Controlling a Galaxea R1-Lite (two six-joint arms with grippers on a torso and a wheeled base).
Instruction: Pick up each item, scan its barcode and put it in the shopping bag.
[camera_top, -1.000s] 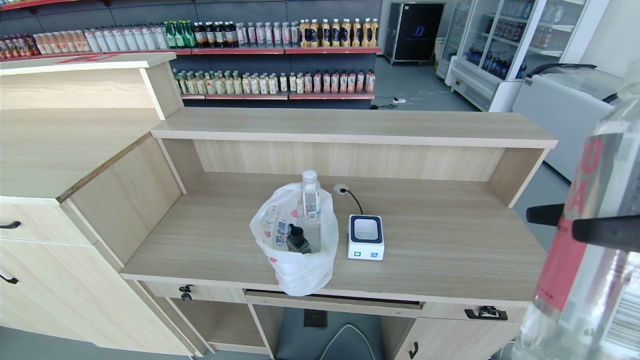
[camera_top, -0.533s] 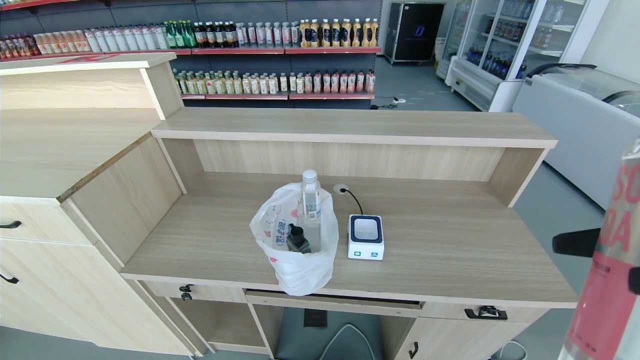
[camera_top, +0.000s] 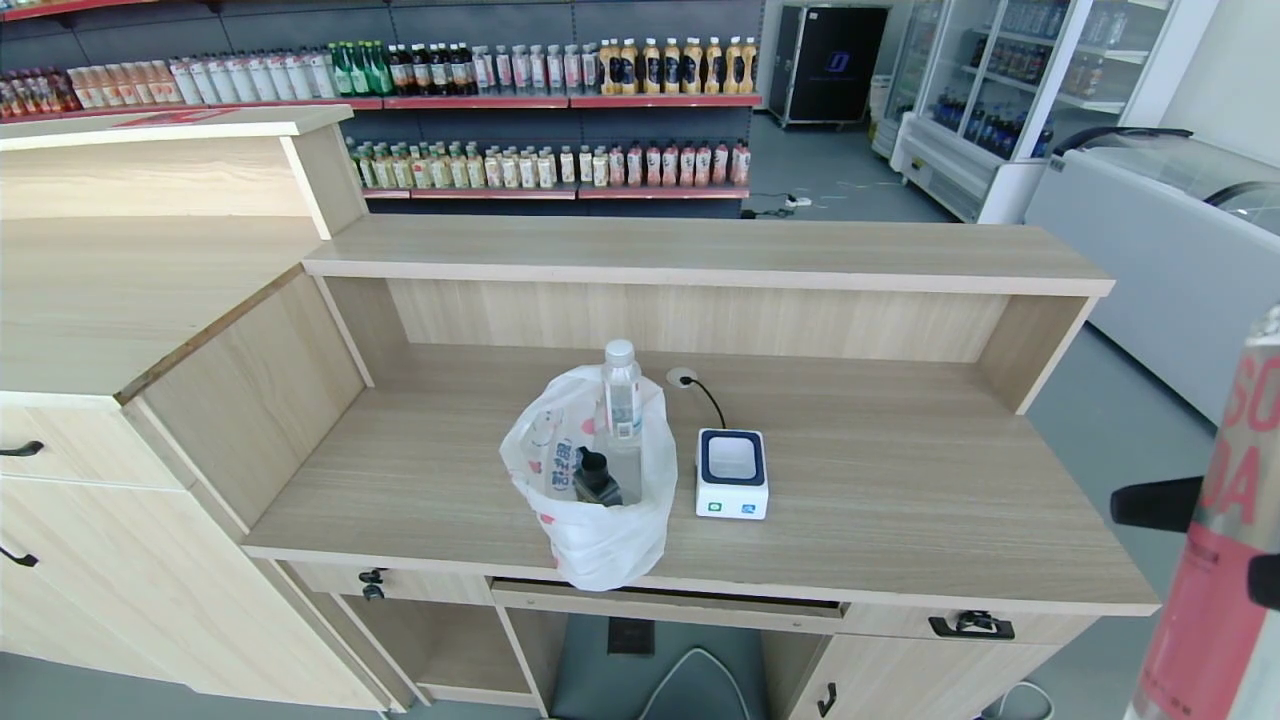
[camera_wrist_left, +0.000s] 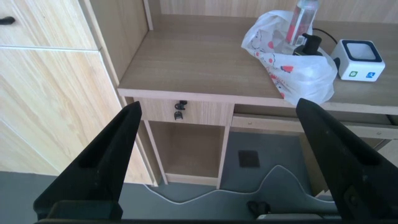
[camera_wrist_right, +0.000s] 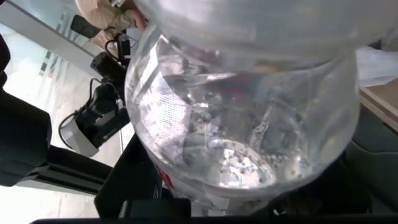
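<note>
Right jaws nearest camera. Right jaws clamped on soda bottle (camera_top: 1215, 630), clear with pink label, roughly upright, off table's (camera_top: 900, 480) right end. Left jaws wide apart, empty, in front of table toward its left. On table: white shopping bag (camera_top: 590, 530) holding clear white-capped bottle (camera_top: 621, 400) and dark-topped item (camera_top: 596, 477). Scanner (camera_top: 732, 473) just beside bag's right. Drink shelves (camera_top: 560, 100) far behind.

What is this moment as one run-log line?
right gripper: shut on pink-labelled bottle | left gripper: open | shopping bag: holds clear bottle, dark-capped item | scanner: beside bag
</note>
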